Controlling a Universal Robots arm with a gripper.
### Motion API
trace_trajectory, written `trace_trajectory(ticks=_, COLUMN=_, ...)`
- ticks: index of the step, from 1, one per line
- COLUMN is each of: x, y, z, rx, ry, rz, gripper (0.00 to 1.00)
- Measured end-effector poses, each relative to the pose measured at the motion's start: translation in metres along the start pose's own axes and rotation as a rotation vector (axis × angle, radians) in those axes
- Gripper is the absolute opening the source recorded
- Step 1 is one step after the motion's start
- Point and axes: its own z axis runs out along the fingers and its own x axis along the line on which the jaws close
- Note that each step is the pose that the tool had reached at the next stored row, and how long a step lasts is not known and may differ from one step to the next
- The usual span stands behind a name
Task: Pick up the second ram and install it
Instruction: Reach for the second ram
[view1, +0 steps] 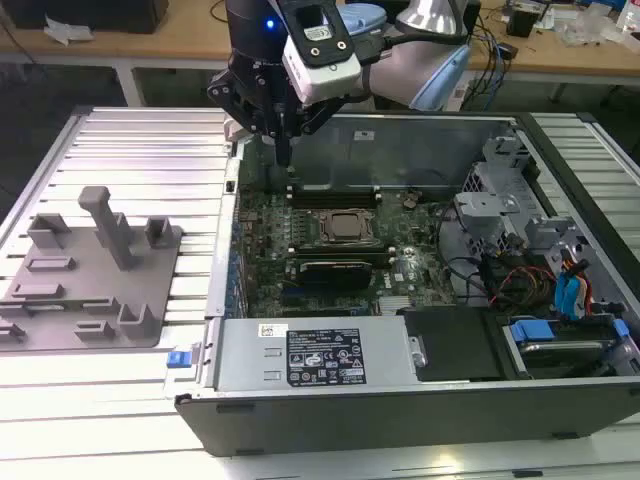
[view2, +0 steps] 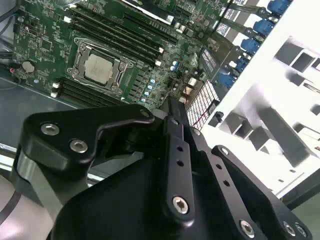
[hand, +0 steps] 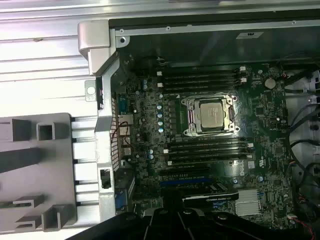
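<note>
Holder plate (view1: 140, 285) cut off at exterior view's left edge; gripper (view1: 284, 152) body hides part of motherboard (view2: 45, 45) in second wrist view; memory slots (hand: 200, 79) too small to tell filled or empty.

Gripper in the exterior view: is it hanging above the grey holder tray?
No: the gripper hangs over the motherboard inside the open computer case, apart from the grey holder tray at the exterior view's left.

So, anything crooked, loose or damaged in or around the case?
Nothing stands out. The CPU sits square with the memory slots, which run parallel. The grey holder lies flat beside the case. The gripper hangs about over the far slots. No spill or damage is visible.
</note>
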Motion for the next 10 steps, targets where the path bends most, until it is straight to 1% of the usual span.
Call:
trace_trajectory(ticks=8, x=0.0000, y=0.0000, z=0.0000, rx=0.0000, ry=0.0000, rz=0.000, gripper=0.08)
trace_trajectory(ticks=10, x=0.0009, y=0.0000, z=0.0000, rx=-0.0001, ry=-0.0001, rz=0.000, gripper=0.08)
